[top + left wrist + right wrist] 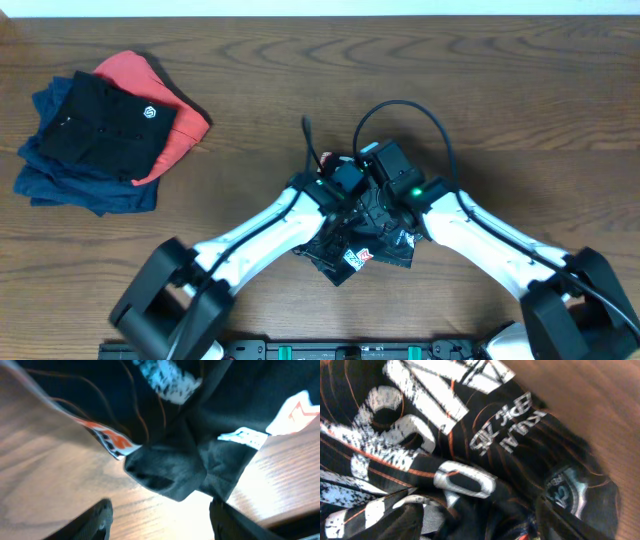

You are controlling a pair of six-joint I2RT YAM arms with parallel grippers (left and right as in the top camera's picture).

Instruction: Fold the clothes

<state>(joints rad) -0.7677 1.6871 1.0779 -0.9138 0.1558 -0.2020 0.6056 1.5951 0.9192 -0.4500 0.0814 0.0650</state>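
The clothes [352, 257], a thin black shirt with orange lines and white lettering, lie bunched at the table's middle front, mostly hidden under both arms. My left gripper [348, 212] is open. In the left wrist view its fingers [99, 519] straddle bare wood just short of a dark hanging fold of the shirt [167, 472]. My right gripper [388, 214] is open too, hovering close over the shirt's big white lettering [415, 415]. Its dark fingers [395, 522] stand wide apart, with cloth below them and nothing pinched.
A stack of folded garments [100, 130], black on top of coral-red and navy, lies at the far left. Black cables [400, 110] loop above the wrists. The wooden table [520, 110] spreads to the right and back.
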